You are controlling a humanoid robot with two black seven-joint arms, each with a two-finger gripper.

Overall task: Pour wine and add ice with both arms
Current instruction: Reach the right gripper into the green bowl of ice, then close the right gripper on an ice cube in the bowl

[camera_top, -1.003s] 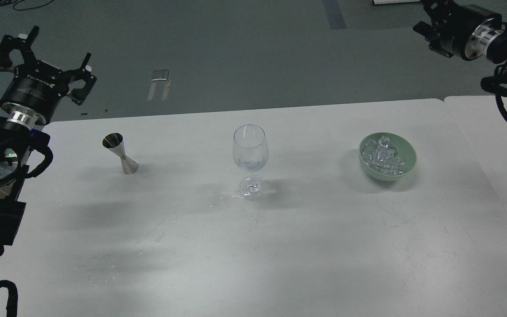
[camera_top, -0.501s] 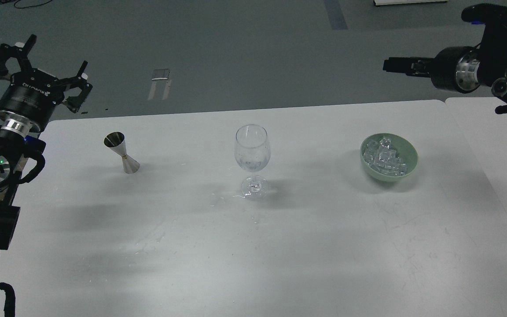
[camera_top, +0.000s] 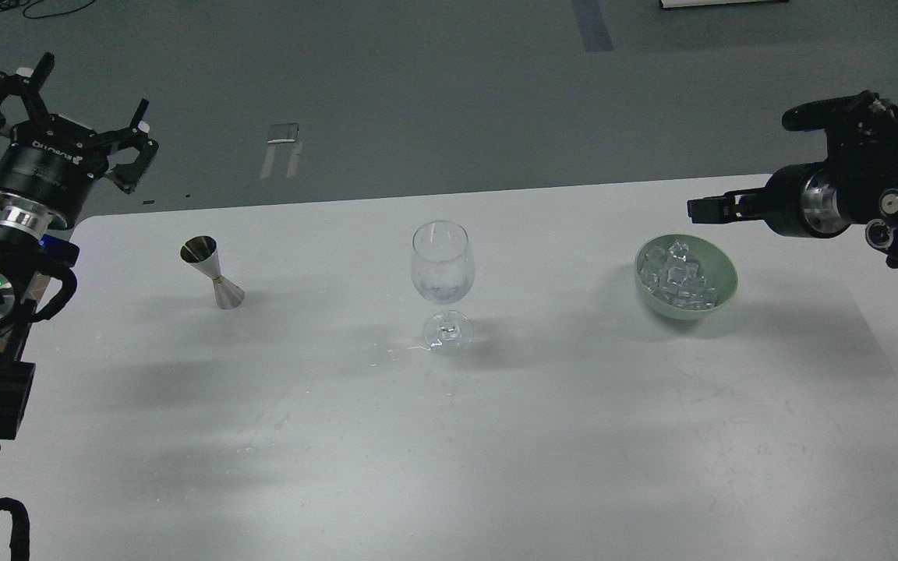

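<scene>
A clear stemmed wine glass (camera_top: 443, 269) stands upright at the table's middle. I cannot make out any wine in it. A steel jigger (camera_top: 213, 273) stands to its left. A green bowl (camera_top: 726, 277) at the right holds a heap of clear ice cubes (camera_top: 677, 274). My left gripper (camera_top: 67, 101) is open and empty, raised beyond the table's far left corner, up and left of the jigger. My right gripper (camera_top: 710, 209) points left, just above and behind the bowl. It is seen side-on as one dark bar.
The white table (camera_top: 496, 436) has small water drops (camera_top: 394, 354) beside the glass foot. Its far edge runs behind the three objects, with grey floor beyond. A metal plate (camera_top: 281, 144) lies on that floor.
My right arm has swung down from the top right corner, and its gripper now points left close above the bowl. My left gripper has drifted slightly left and up, still open.
</scene>
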